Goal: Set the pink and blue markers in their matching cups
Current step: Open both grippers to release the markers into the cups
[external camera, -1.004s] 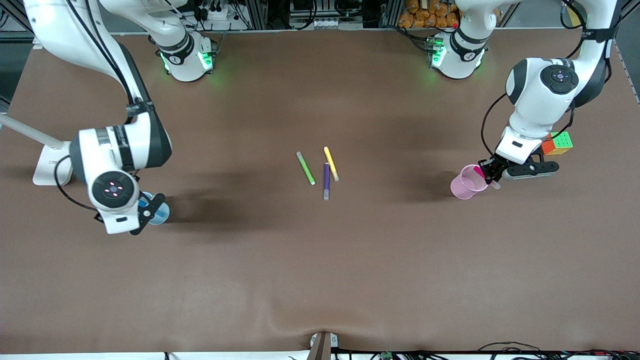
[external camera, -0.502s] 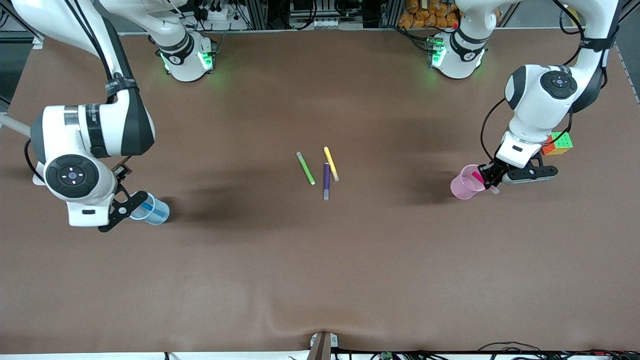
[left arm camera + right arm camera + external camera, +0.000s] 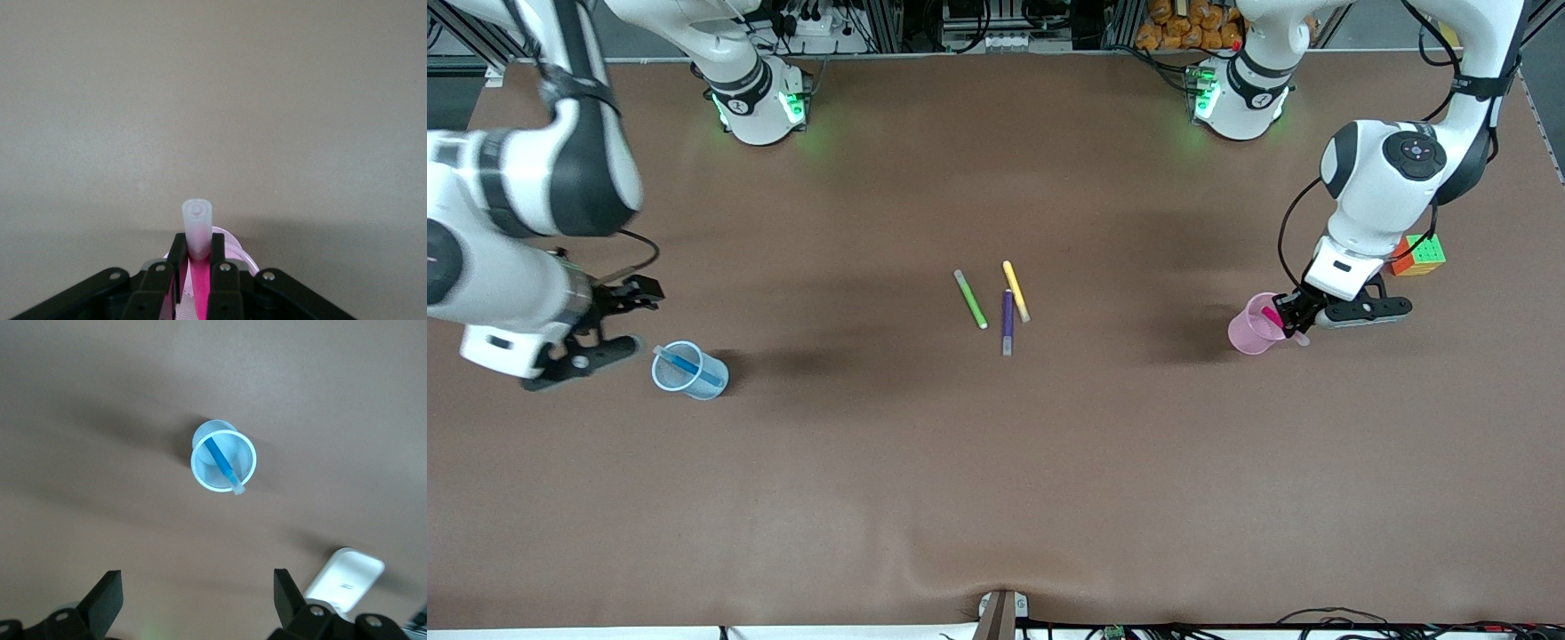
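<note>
Fingers of my left gripper [image 3: 1288, 320] clamp the pink marker [image 3: 197, 230], pale cap up, its lower end dipping into the pink cup [image 3: 1254, 325] near the left arm's end of the table. My right gripper [image 3: 605, 322] hangs spread wide and empty above the table beside the blue cup [image 3: 690, 371], where the blue marker [image 3: 222, 462] leans inside.
</note>
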Robot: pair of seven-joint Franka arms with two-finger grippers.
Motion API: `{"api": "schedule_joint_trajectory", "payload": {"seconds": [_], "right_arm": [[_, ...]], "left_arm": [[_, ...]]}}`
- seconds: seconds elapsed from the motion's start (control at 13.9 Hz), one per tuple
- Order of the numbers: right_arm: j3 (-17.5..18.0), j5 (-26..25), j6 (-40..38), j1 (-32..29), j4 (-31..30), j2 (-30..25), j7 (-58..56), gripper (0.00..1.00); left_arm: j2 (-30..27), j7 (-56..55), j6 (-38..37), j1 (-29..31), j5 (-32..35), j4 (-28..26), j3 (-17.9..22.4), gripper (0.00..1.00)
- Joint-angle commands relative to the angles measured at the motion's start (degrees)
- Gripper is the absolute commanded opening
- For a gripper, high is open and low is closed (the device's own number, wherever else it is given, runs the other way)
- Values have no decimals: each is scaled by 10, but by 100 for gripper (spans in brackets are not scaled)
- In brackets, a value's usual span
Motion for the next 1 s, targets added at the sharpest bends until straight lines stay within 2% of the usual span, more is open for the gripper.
{"api": "schedule_joint_trajectory", "payload": {"seconds": [0.0, 0.22, 0.29, 0.36, 0.43, 0.5, 0.79, 0.93], "right_arm": [[5, 37, -11, -23, -6, -36, 67, 100], [12, 54, -7, -20, -6, -65, 214, 100], [12, 49, -2, -20, -5, -71, 230, 100], [12, 49, 1, -23, 2, -79, 230, 100], [9, 51, -3, -26, 16, -87, 226, 100], [9, 51, -15, -35, 28, -90, 226, 100], [5, 57, -47, -55, 40, -97, 214, 100], [1, 57, -47, -56, 40, -103, 204, 100]], "left_arm": [[4, 3, 17, 7, 8, -6, -3, 0], [11, 2, 27, 7, 8, -7, -3, 0], [11, 2, 28, 7, 8, -7, -3, 0], [11, 1, 28, 7, 8, -7, -3, 13], [12, 0, 28, 7, 8, -7, -3, 68], [11, -2, 26, 7, 8, -7, -4, 100], [10, -4, 14, 6, 8, 7, -4, 100], [0, -2, -33, 6, 8, 23, -6, 100]]}}
